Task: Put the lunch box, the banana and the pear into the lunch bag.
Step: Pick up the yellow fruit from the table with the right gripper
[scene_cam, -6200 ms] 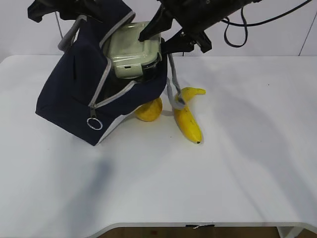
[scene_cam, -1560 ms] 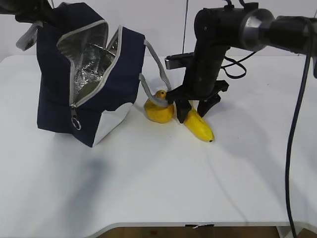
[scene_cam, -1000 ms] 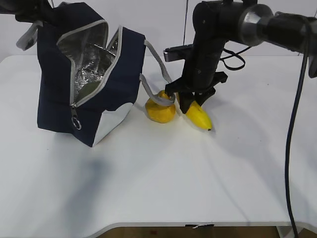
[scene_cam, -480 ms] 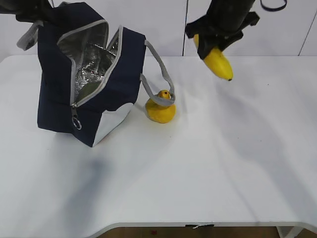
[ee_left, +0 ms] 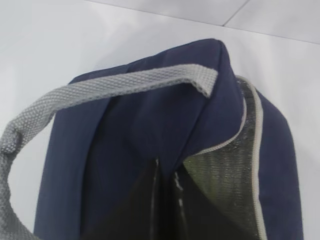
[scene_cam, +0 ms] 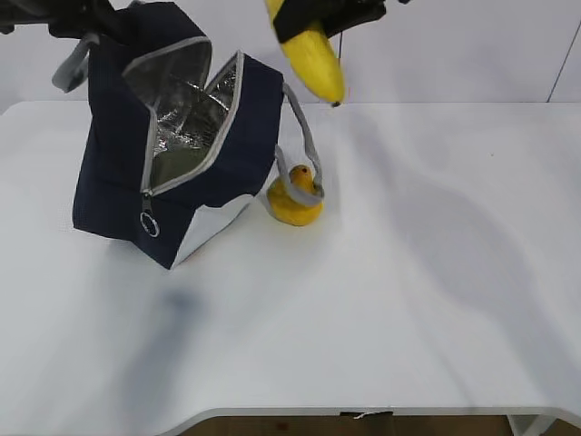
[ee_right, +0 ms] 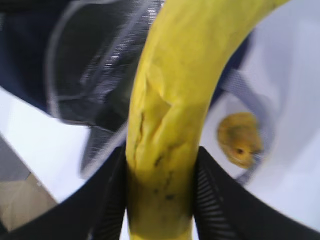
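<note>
Toward the far left of the white counter (scene_cam: 408, 300) stands the lunch bag (scene_cam: 113, 173), navy with a white panel low on its near side. Its zipper is open, showing the silver lining, and the ring pull hangs at the lower end of the opening. A pale green shape sits deep inside the bag; it may be the lunch box (scene_cam: 177, 165), though little of it shows. The left end effector (ee_left: 165, 172) is clamped together on the bag's fabric at the top rim, beside one grey webbing handle (ee_left: 125, 85). In the exterior view that arm is mostly cut off at the upper left corner.

The right end effector (ee_right: 160, 185) is clamped on the banana (scene_cam: 313, 56), its black pads pressed to either side of the fruit. The banana hangs in the air above the bag's right side, dark tip down, clear of the counter.

The pear (scene_cam: 295, 195) rests on the counter just beside the bag's right lower corner, with the bag's second handle looped over it.
</note>
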Controlling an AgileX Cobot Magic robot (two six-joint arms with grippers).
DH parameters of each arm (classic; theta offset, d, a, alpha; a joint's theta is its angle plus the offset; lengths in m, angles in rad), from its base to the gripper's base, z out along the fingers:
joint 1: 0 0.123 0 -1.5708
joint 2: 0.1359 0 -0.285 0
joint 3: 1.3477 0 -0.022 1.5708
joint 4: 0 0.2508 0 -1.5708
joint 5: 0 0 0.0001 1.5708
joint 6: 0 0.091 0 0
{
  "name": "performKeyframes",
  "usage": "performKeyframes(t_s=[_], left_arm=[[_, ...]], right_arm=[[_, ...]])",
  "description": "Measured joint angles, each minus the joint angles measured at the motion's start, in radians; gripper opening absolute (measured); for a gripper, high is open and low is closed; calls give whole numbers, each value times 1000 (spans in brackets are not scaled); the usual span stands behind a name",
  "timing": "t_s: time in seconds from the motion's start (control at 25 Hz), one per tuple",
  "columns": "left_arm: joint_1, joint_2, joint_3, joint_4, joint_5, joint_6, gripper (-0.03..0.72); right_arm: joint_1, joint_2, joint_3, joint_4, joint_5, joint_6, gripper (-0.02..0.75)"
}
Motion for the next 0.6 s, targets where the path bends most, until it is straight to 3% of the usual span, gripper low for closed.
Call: performKeyframes(t_s=[0.32, 0.6], left_arm=[[-32, 0, 0, -19, -10, 0, -5], [-32, 0, 0, -52, -13, 0, -5]], right_arm=[[116, 64, 0, 41, 0, -48, 308], [132, 171, 0, 124, -44, -103, 308]])
